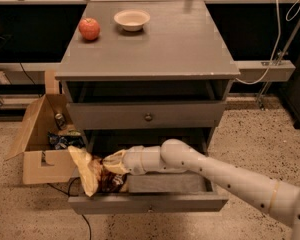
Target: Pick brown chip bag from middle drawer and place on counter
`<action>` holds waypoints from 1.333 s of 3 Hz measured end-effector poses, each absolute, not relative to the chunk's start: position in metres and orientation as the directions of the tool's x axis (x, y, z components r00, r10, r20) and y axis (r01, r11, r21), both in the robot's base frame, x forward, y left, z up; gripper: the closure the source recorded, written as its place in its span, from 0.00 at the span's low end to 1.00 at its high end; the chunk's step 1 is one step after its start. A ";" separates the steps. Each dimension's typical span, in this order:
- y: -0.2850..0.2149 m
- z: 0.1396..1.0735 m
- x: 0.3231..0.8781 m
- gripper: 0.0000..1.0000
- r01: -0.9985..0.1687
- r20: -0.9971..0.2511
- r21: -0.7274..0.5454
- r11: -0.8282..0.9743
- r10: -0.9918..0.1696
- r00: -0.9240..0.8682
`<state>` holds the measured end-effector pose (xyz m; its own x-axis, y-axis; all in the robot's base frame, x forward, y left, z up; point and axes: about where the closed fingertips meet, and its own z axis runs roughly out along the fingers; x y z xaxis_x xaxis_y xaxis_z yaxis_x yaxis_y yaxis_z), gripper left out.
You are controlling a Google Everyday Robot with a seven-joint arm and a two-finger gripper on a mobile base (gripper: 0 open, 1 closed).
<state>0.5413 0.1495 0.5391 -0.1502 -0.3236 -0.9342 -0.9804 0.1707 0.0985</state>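
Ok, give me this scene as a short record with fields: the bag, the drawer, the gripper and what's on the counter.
brown chip bag: left end of the middle drawer, standing up, top above the drawer's rim
middle drawer: pulled open
gripper: inside the drawer, against the bag
counter: holds a red apple and a pale bowl; no bag on it
floor, left of cabinet: open cardboard box
task state: bag not yet on the counter
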 end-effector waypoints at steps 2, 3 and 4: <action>0.018 0.644 0.541 1.00 -0.955 -0.984 -0.017 0.295 -0.172 -0.036; -0.016 0.646 0.539 1.00 -0.939 -0.985 -0.016 0.345 -0.168 -0.045; -0.016 0.646 0.539 1.00 -0.939 -0.985 -0.016 0.345 -0.168 -0.045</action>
